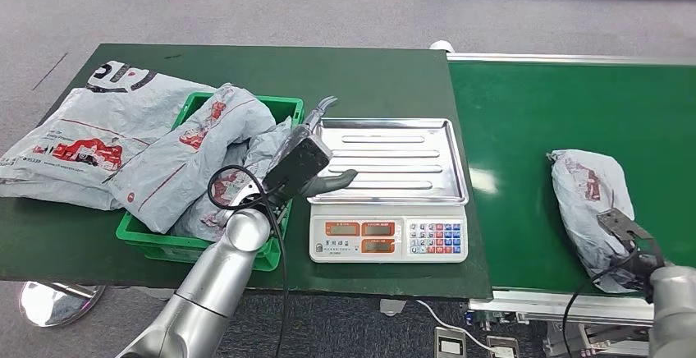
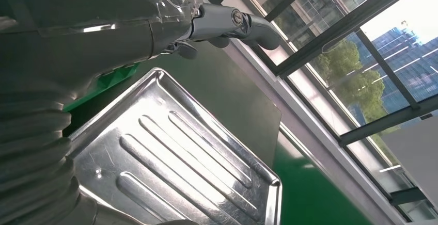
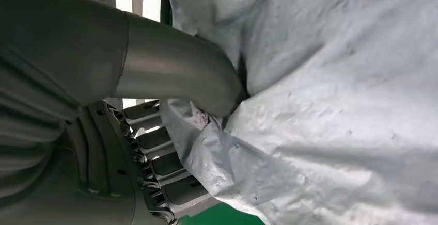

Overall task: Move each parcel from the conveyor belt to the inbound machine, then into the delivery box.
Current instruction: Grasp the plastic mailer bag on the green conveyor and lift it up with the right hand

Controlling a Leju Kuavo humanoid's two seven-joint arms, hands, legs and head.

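Under the right hand point(image 1: 628, 239), thumb and fingers pinching its near end, the parcel point(image 1: 589, 194) stretches away lengthwise; left hand point(image 1: 316, 169) hovers empty.

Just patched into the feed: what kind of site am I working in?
Likely a parcel-sorting test cell in an office building: a green conveyor belt carrying a grey parcel, a weighing scale, and a green crate piled with mailer bags.
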